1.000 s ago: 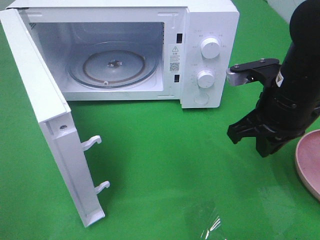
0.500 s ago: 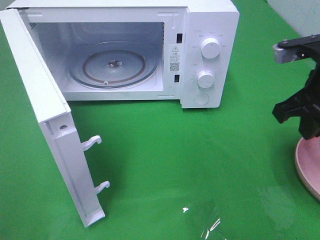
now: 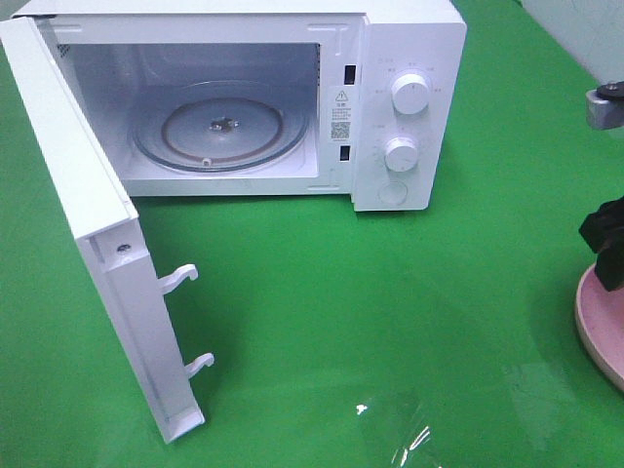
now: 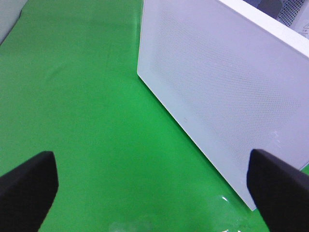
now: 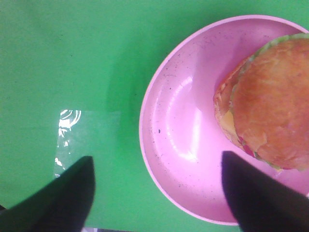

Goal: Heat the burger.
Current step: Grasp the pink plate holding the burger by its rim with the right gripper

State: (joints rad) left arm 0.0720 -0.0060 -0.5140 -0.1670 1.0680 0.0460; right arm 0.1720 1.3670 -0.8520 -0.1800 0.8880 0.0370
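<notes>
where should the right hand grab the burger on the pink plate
Pinch the burger across the sides of its round stack, coming straight down from above. It lies flat with the bun up, and the raised rim of the pink plate would likely block a sideways approach.

The microwave [image 3: 424, 58] stands at the back of the table [image 3: 341, 312], with its door [image 3: 88, 253] open at its left and the turntable [image 3: 222, 125] inside. The plate [image 3: 597, 322] lies to the right of the microwave and further forward, and the burger [image 5: 270, 104] sits on it.
</notes>
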